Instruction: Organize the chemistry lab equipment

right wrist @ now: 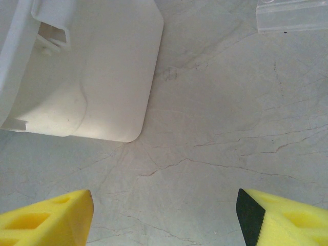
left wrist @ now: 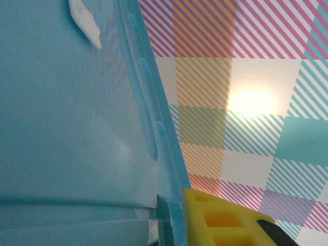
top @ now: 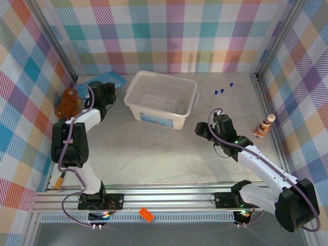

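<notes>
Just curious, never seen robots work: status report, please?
Right gripper open, empty, beside bin. Left gripper at blue lid, grip unclear. Capped tubes loose on table.

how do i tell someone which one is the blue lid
Find the clear bin in the middle, then look left toward the far-left corner. The blue lid sits there next to the brown plush toy; nothing else nearby is light blue.
</notes>
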Robot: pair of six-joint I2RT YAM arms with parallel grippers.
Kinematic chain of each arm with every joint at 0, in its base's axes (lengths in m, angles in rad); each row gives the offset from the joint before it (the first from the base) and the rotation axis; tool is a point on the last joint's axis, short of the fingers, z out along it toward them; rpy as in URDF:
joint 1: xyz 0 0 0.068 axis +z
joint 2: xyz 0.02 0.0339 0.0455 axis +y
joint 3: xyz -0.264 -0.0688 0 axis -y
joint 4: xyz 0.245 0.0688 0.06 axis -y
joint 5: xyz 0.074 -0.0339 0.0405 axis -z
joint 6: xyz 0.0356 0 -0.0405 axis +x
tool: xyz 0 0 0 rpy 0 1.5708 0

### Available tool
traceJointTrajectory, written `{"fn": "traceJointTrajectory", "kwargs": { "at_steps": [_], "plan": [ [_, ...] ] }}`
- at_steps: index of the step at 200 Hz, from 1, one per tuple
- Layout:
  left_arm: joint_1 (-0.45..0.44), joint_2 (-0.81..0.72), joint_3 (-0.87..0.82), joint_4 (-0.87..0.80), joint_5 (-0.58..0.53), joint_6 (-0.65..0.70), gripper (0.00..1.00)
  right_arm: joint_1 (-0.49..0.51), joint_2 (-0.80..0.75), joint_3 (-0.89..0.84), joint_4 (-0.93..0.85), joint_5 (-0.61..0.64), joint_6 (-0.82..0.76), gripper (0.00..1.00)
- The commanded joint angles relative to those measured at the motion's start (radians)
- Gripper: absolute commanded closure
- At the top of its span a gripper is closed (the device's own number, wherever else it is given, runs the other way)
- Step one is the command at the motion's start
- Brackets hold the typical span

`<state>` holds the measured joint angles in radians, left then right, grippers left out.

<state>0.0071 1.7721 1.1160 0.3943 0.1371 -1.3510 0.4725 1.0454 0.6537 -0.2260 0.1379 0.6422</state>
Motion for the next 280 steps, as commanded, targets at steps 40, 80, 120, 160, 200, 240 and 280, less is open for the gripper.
{"fn": "traceJointTrajectory", "kwargs": {
  "at_steps": [40,80,120,160,200,240,280],
  "plan": [
    [-0.026,-0.069,0.103,0.062,0.038,0.054,1.00,0.006,-0.019,0.018,0.008,0.000,-0.002,0.25],
    [-0.027,-0.093,0.133,0.054,0.057,0.056,1.00,0.006,-0.015,0.023,0.013,-0.006,-0.005,0.25],
    [-0.041,-0.129,0.191,0.016,0.088,0.084,1.00,0.006,-0.017,0.031,0.014,-0.010,-0.010,0.25],
    [-0.056,-0.147,0.260,-0.053,0.173,0.123,1.00,0.007,-0.026,0.052,0.003,-0.027,-0.021,0.25],
    [-0.068,-0.201,0.275,-0.148,0.226,0.220,1.00,0.006,-0.051,0.073,-0.012,-0.042,-0.030,0.25],
    [-0.074,-0.247,0.276,-0.175,0.276,0.276,1.00,0.006,-0.059,0.083,-0.007,-0.066,-0.028,0.25],
    [-0.090,-0.273,0.278,-0.193,0.333,0.316,1.00,0.006,-0.069,0.103,-0.010,-0.082,-0.026,0.25]
  ]
}}
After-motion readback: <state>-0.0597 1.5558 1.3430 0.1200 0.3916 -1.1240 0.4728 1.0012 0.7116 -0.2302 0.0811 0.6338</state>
